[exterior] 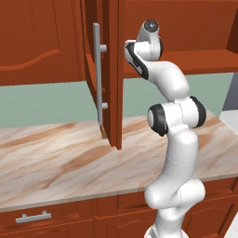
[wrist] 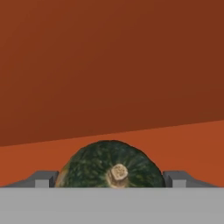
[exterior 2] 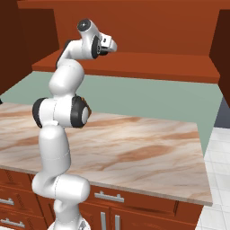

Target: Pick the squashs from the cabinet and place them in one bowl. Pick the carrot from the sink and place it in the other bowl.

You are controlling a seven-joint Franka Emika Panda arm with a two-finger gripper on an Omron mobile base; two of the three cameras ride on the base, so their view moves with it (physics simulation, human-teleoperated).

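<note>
Hand view puts the squash right before us, dark green with its pale stem nub facing the camera, sitting on the red-brown shelf inside the cabinet. Our hand straddles it, one fingertip on each side; whether the tips already touch the rind we cannot tell, as they are cut off low in the frame. We judge the step to be the grasp: close evenly on the widest part, keep the hand level, then draw straight back past the open door and its grey bar handle. From the base views the arm reaches up over the marble desk into the cabinet, which holds this squash.
</note>
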